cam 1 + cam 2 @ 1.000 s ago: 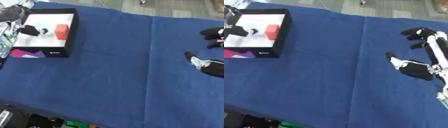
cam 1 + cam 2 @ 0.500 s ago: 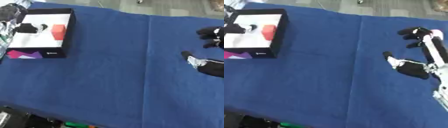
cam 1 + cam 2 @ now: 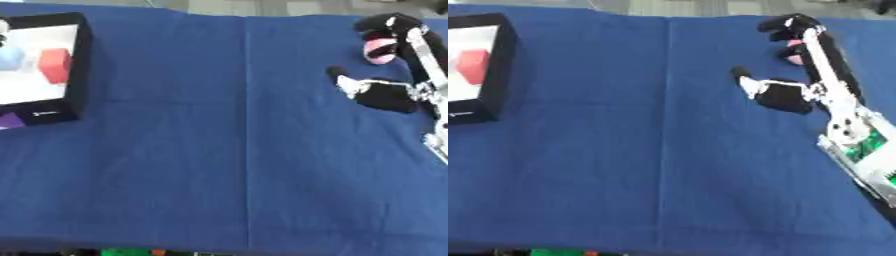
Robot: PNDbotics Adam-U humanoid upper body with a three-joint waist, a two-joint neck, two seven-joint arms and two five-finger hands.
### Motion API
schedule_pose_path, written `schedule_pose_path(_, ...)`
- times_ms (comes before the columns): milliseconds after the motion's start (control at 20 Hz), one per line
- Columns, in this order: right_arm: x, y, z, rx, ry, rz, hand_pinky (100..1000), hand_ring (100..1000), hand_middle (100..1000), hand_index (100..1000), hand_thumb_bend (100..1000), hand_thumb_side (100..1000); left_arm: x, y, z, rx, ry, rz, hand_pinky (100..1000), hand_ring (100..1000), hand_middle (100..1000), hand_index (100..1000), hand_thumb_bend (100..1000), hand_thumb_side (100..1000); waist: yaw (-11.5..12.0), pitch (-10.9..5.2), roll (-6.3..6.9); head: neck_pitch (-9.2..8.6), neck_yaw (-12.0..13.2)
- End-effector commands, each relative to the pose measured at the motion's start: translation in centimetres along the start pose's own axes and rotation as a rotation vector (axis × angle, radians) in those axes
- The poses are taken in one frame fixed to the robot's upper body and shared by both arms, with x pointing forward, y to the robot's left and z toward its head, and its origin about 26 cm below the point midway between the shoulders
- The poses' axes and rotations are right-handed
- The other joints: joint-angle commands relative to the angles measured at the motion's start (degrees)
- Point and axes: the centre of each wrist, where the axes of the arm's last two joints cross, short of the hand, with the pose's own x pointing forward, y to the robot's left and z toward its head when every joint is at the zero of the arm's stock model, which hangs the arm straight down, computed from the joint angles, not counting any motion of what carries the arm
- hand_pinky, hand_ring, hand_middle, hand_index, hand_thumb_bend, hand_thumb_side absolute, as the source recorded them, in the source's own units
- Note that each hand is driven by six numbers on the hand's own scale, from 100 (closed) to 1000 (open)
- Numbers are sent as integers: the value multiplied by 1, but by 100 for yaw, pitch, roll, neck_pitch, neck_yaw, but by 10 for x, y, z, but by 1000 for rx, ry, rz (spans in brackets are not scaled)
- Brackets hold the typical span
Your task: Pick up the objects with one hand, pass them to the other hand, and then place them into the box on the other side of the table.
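Reaching over the blue table (image 3: 219,150), the right hand (image 3: 385,92) hovers open over a pink thing (image 3: 379,49) at the far right. The box (image 3: 80,65) sits far left, holding a red block (image 3: 54,65) and something pale blue (image 3: 9,57).

In the right eye view, the pink thing peeks out under the fingers, well apart from the box.

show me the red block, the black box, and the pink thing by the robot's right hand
red block (image 3: 54,65), left eye view, its top face
black box (image 3: 80,65), left eye view, its right wall
pink thing (image 3: 380,49), left eye view, its visible side under the fingers
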Motion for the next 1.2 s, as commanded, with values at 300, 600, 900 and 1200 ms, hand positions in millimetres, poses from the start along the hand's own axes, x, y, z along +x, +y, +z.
schedule_pose_path(300, 4, -37, -8, -106, 39, 97, 694, 805, 803, 758, 475, 124, 23, 30, 20, 103, -64, 144, 870, 774, 767, 757, 100, 619, -44, -78, 56, -118, -376)
schedule_pose_path(600, -3, -54, -5, -119, 141, 174, 717, 832, 836, 771, 511, 155, 41, 35, 40, 143, -125, 253, 886, 780, 770, 756, 100, 659, -44, -48, 66, -196, -461)
schedule_pose_path(900, -13, -73, -4, -36, 215, 194, 723, 839, 843, 769, 495, 214, 55, 42, 54, 141, -169, 344, 889, 782, 773, 758, 100, 678, 18, 1, 61, -234, -486)
schedule_pose_path(1200, -31, -99, -10, 41, 275, 188, 735, 842, 838, 778, 474, 274, 66, 48, 63, 136, -227, 440, 893, 784, 774, 759, 100, 691, 103, 127, 45, -315, -553)
